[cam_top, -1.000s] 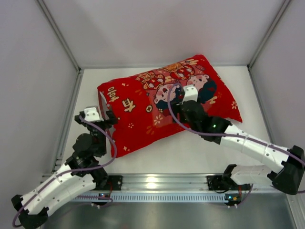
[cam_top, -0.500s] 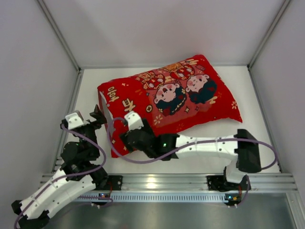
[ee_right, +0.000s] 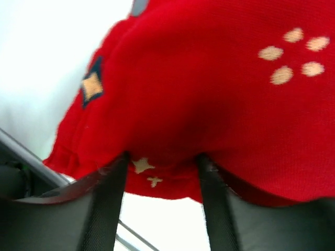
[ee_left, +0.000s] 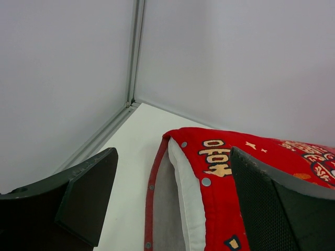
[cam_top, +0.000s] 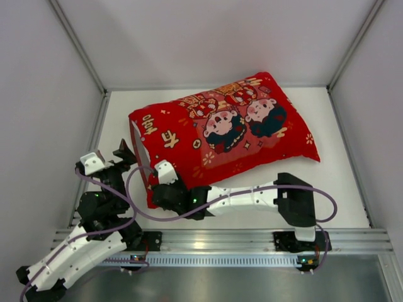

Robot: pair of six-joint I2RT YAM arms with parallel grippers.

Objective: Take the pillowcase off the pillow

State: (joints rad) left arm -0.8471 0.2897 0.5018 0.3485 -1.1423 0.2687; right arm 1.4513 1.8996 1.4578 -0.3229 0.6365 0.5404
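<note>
- Reaching for a grip, seen from above: the pillowcase (cam_top: pixel 220 135) lies on the table (cam_top: pixel 352 182), the left tool (cam_top: pixel 129 156) at its open end, the right tool (cam_top: pixel 154 192) at its near corner.
- Left wrist: jaws spread, empty; the white pillow (ee_left: pixel 188 209) peeks out ahead.
- Right wrist: red fabric bulges between half-closed jaws; I cannot tell if it is pinched. Next likely needs gripping cloth only.

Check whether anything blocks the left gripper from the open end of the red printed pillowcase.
Nothing visible does. The open left gripper directly faces the snap-edged mouth of the bright red printed fabric pillowcase, with only bare white table between them. The plump white pillow shows inside.
</note>
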